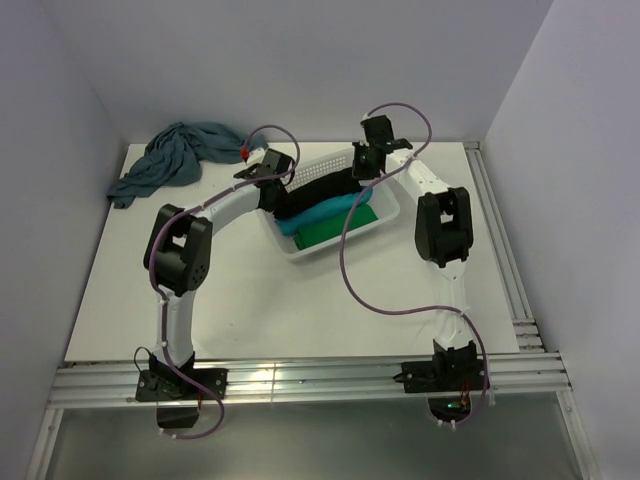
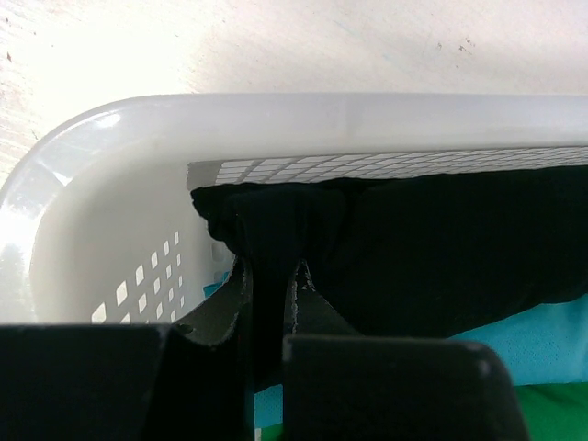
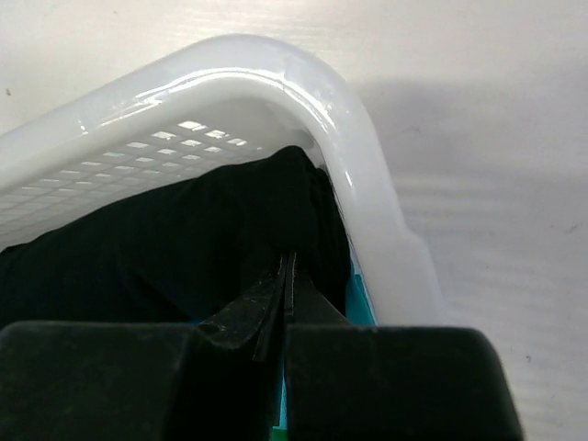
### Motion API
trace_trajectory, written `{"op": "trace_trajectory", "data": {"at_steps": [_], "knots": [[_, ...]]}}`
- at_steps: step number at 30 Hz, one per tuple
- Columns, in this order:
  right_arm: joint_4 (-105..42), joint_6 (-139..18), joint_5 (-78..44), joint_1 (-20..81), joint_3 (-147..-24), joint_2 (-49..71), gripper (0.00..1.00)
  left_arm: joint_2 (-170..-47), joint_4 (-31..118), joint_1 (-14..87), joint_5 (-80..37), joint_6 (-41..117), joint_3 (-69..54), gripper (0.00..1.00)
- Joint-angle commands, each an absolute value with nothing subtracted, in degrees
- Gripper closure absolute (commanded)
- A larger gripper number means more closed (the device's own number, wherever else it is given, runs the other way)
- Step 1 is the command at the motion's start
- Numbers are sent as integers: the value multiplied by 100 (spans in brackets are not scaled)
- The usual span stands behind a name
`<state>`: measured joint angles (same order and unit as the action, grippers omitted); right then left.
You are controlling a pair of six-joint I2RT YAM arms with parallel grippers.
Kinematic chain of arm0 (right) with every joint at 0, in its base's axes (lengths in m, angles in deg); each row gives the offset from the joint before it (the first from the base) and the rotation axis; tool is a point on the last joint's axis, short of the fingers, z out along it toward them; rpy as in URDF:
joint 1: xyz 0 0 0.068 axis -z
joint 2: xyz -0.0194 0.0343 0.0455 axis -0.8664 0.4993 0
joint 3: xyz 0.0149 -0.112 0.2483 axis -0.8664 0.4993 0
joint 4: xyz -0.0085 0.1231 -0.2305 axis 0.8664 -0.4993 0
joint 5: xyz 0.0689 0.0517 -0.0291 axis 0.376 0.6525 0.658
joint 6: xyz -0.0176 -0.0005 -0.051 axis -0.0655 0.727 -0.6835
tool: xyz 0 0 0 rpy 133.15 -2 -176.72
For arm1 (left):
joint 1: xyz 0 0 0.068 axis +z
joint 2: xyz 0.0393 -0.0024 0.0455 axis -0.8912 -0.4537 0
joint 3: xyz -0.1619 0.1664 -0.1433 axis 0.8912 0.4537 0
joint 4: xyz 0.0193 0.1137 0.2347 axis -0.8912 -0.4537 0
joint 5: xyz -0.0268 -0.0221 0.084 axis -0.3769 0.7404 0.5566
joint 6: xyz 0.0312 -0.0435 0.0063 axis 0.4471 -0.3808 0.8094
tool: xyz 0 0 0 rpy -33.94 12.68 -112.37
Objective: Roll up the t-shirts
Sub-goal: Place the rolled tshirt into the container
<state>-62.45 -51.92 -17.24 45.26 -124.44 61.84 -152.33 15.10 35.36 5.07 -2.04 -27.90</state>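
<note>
white table [image 1: 300, 310] bears a basket [image 2: 367, 115] where the left gripper [image 2: 272, 266] pinches a fold of the black shirt [image 2: 441, 248] and the right gripper [image 3: 287, 266] sits fully closed against it, grasp unclear.

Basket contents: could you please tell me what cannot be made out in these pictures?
Right wrist: whether the shut right gripper pinches the black shirt; dark jaws blend into dark cloth.
Left wrist: the left gripper clamps that shirt, but its body cuts off the basket floor.
All views: the turquoise shirt and green shirt lie partly covered, folds hidden.
Top view: both grips are too small to judge.
</note>
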Motion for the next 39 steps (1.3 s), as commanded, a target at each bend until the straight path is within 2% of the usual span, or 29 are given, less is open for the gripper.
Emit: {"op": "trace_trajectory", "data": {"at_steps": [1,5,11,15,17,29,32,36,39], "knots": [[-6434,-5231,-2112,4449,-12592,6282,100,-15276,1407,3516,603,-57,-2959,99],[-6460,-5249,-2148,4431,-12609,6360,100,-15275,1267,3525,673,-31,-3073,98],[-6434,-5231,-2051,4423,-12617,6405,100,-15319,1065,3533,700,14,-3293,86],[-6416,-5231,-2007,4423,-12626,6413,100,-15258,872,3533,752,-21,-3364,64],[-6425,-5231,-1981,4414,-12626,6405,100,-15293,749,3542,788,-83,-3407,57],[-6434,-5240,-1998,4414,-12609,6369,100,-14907,371,3648,928,-30,-3460,55],[-6425,-5231,-1998,4414,-12609,6352,100,-14889,151,3648,928,-13,-3662,49],[-6452,-5240,-2016,4405,-12609,6343,100,-14828,-34,3665,955,49,-3821,33],[-6452,-5240,-2033,4405,-12600,6334,100,-14766,-87,3657,946,75,-3829,34]]}}
